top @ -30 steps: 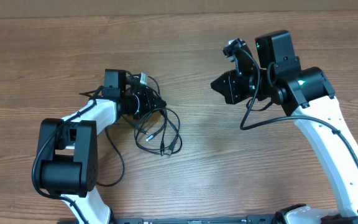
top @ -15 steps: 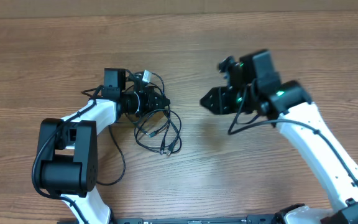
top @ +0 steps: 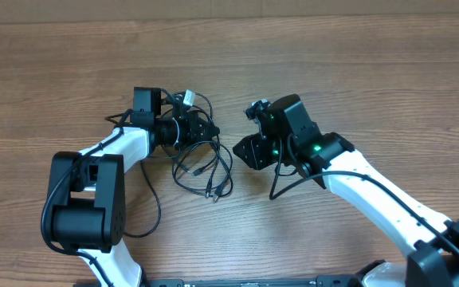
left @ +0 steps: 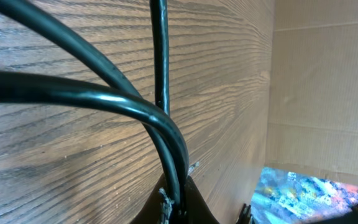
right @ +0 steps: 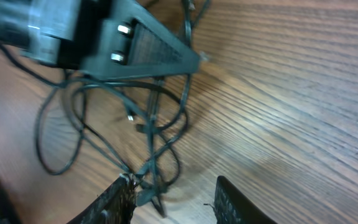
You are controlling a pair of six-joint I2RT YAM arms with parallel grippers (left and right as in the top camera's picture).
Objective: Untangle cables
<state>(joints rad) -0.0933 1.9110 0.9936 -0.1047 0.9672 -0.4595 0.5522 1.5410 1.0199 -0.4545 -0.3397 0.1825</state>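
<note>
Two arms: both work on one bundle on the table (top: 357,64), which lies a little toward the left edge from the middle.
Task item: the cables (top: 204,169) lie as thin black overlapping loops. The loose loops spread toward the near edge, and the far part of the bundle runs into the left gripper (top: 207,127).
Left gripper state: the fingers are pinched together on strands of the bundle. In the left wrist view, the cords (left: 160,124) converge into the closed tips (left: 179,208).
Right gripper state: the right gripper (top: 241,151) has its fingers (right: 120,199) partly apart with nothing between them.
Right gripper position: it is just beside the bundle, on the side toward the right edge. In the right wrist view, the loops (right: 148,137) lie ahead of the gap between the fingers, near the tips. Contact with a strand cannot be confirmed.
Step in hand: judged to be the approach for a second grasp, with one arm anchoring the bundle and the other lining up on a free loop.
Progress: judged early, as the loops cross one another at several places.
Next move calls for: placing the right fingertips on either side of a single outer loop and closing on that loop alone. The pull then goes toward the right edge, away from the anchored end.
Caution: closing on two crossed strands would likely drag the whole bundle instead of separating it.
</note>
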